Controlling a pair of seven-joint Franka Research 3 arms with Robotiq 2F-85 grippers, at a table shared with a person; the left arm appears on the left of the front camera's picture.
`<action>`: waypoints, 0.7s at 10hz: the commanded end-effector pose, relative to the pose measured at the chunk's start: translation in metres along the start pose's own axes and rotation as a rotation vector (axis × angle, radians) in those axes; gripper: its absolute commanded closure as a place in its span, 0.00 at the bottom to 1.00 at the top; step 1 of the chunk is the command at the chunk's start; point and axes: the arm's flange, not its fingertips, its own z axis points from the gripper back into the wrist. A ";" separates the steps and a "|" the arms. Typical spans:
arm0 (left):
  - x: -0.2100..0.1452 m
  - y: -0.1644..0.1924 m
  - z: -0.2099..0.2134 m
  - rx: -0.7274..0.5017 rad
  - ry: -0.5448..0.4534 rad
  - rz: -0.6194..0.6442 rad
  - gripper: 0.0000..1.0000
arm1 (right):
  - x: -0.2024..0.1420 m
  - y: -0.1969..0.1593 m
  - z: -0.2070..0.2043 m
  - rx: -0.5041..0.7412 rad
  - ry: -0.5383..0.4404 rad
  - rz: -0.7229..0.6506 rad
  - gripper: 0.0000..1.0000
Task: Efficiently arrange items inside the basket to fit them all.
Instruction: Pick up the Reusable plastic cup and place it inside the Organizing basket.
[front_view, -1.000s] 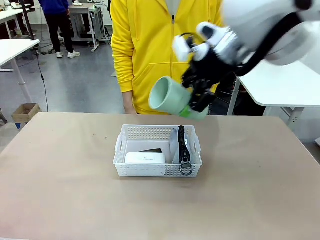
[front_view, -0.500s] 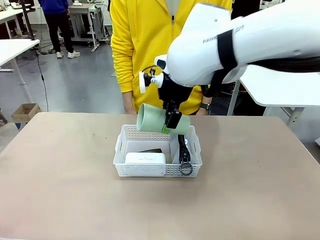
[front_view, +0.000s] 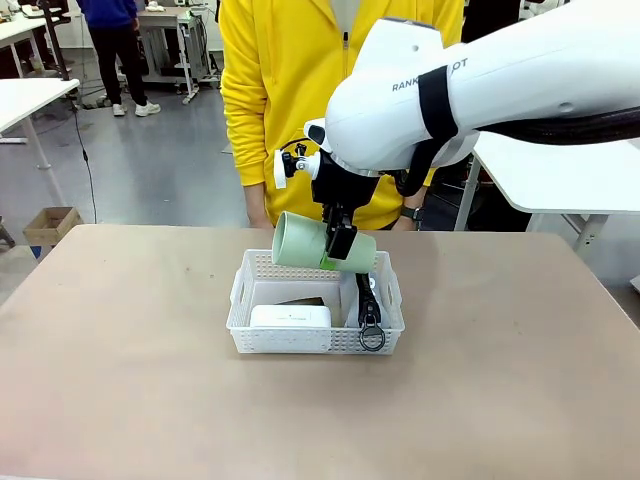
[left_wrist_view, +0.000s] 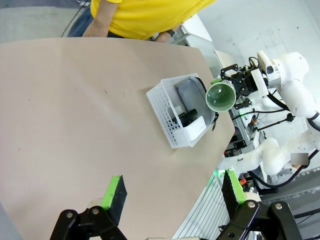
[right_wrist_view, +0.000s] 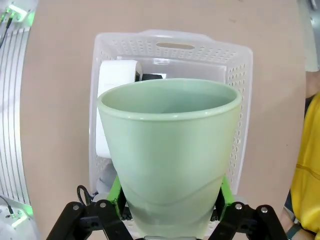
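The right gripper (front_view: 340, 242) was clamped on the cup (front_view: 322, 243) near its base, holding it tilted on its side, mouth away from the wrist. Just below it sat the basket (front_view: 243, 290), with the box (front_view: 290, 316) and pouch (front_view: 369, 300) inside. The right wrist view showed a dark object (right_wrist_view: 151, 77) beside the box (right_wrist_view: 116, 70). The right arm reached across the middle. The left gripper (left_wrist_view: 174, 196) hung wide open, far from the basket (left_wrist_view: 165, 111).
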 end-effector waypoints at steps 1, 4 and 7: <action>-0.001 -0.003 0.002 -0.001 0.010 -0.001 0.00 | 0.000 0.000 0.000 0.001 0.000 0.000 0.15; -0.001 -0.003 0.002 -0.001 0.010 -0.001 0.00 | 0.031 -0.006 -0.008 -0.013 0.069 -0.071 0.15; -0.001 -0.003 0.002 -0.001 0.010 -0.001 0.00 | 0.043 -0.029 -0.028 0.017 0.078 -0.117 0.15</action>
